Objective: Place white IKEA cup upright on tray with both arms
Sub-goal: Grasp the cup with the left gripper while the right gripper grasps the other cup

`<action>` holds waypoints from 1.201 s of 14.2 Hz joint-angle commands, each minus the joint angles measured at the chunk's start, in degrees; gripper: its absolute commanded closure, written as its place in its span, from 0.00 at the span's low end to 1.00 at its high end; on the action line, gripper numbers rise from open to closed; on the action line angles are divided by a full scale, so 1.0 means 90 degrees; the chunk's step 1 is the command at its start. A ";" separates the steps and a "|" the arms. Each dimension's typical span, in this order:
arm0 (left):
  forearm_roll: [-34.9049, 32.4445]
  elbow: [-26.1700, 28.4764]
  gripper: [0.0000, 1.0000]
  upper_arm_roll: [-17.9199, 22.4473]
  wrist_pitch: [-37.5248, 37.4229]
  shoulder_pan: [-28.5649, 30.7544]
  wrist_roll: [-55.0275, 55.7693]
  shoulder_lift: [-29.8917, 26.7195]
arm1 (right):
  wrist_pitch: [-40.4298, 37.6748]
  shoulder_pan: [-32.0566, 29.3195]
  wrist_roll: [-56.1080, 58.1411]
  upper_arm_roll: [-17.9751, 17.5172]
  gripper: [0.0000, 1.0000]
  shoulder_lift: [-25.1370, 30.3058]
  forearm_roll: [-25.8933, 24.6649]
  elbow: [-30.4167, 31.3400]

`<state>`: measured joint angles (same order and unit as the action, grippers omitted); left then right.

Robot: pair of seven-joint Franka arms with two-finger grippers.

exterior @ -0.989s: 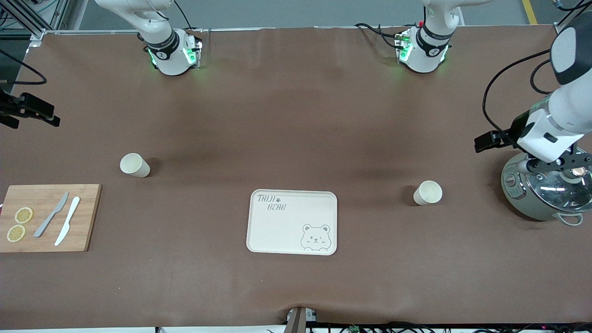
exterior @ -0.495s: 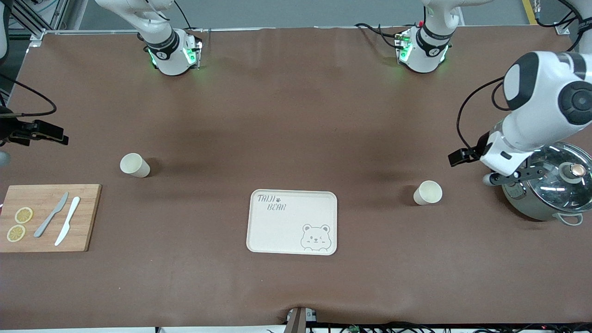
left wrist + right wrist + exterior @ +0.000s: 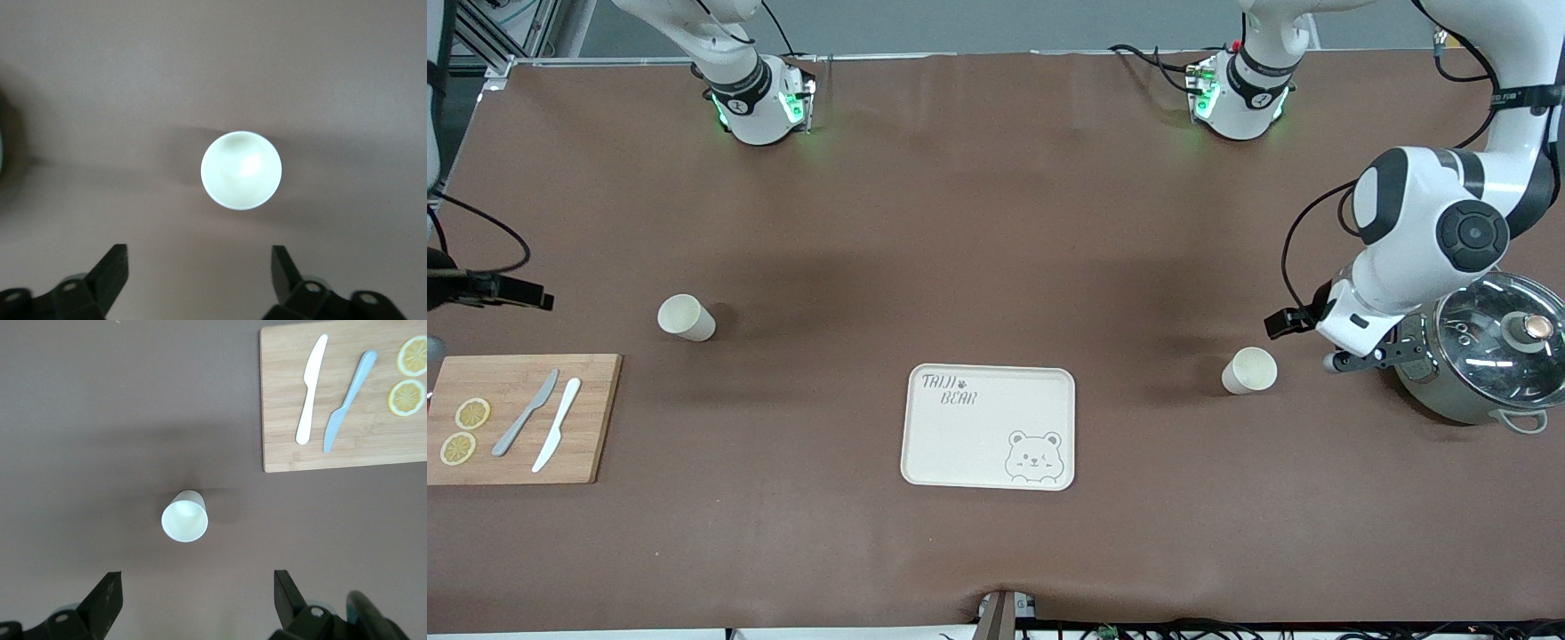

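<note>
At the right arm's end of the table lies a wooden cutting board (image 3: 520, 418) with two knives (image 3: 541, 425) and two lemon slices (image 3: 465, 431) on it, and the right gripper (image 3: 511, 292) hangs over the bare mat just beside the board's edge, its jaws spread wide with nothing between them. One white cup (image 3: 686, 317) stands upright on the mat, apart from the board and farther from the front camera than it; in the right wrist view that cup (image 3: 185, 516) sits straight ahead of the spread fingers (image 3: 107, 597), its mouth up. The tray (image 3: 989, 427) lies mid-table, nearer the front camera than either cup, and has nothing on it. The second cup (image 3: 1248, 370) stands upright toward the left arm's end, well apart from the tray's rim. The left gripper (image 3: 1352, 360) is just beside this cup, between it and a lidded pot (image 3: 1485, 360); its jaws are wide apart and grasp nothing, and in the left wrist view the cup (image 3: 241, 169) shows as a round mouth centred ahead of the fingers (image 3: 112, 270). Each arm is nearest its own cup, and each cup's long axis is vertical, so a grip across the wall from the side looks apt. Open mat lies between both cups and the tray; the pot crowds the left arm.
</note>
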<state>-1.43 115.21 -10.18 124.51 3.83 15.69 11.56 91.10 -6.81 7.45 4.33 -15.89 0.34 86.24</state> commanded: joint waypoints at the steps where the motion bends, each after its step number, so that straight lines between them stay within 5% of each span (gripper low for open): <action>1: 0.0120 0.0187 0.15 -0.0012 0.0480 0.0082 0.0024 0.0169 | 0.0082 -0.0063 0.0012 -0.0090 0.00 -0.0295 0.0020 0.0006; 9: 0.0129 0.0061 0.30 -0.0012 0.1429 0.0170 0.0073 0.1253 | 0.2471 -0.0034 -0.0154 -0.0090 0.00 -0.0354 0.0050 0.2103; 12: 0.0130 -0.0017 0.69 -0.0012 0.1498 0.0180 0.0083 0.1420 | 0.3042 -0.0190 -0.0164 -0.0110 0.01 -0.0354 0.0089 0.2828; 14: 0.0139 -0.0047 1.00 -0.0012 0.1498 0.0180 0.0093 0.1449 | 0.3052 -0.0170 -0.0154 -0.0110 0.11 -0.0354 0.0137 0.2966; 17: 0.0169 -0.0173 1.00 -0.0012 0.1478 0.0170 0.0024 0.1479 | 0.3373 -0.0200 -0.0154 -0.0100 0.11 -0.0383 0.0138 0.3180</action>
<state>-1.12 115.04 -10.11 138.04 5.18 16.00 24.60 119.65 -7.70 6.68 4.14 -20.32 0.99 112.72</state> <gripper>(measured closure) 0.974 0.110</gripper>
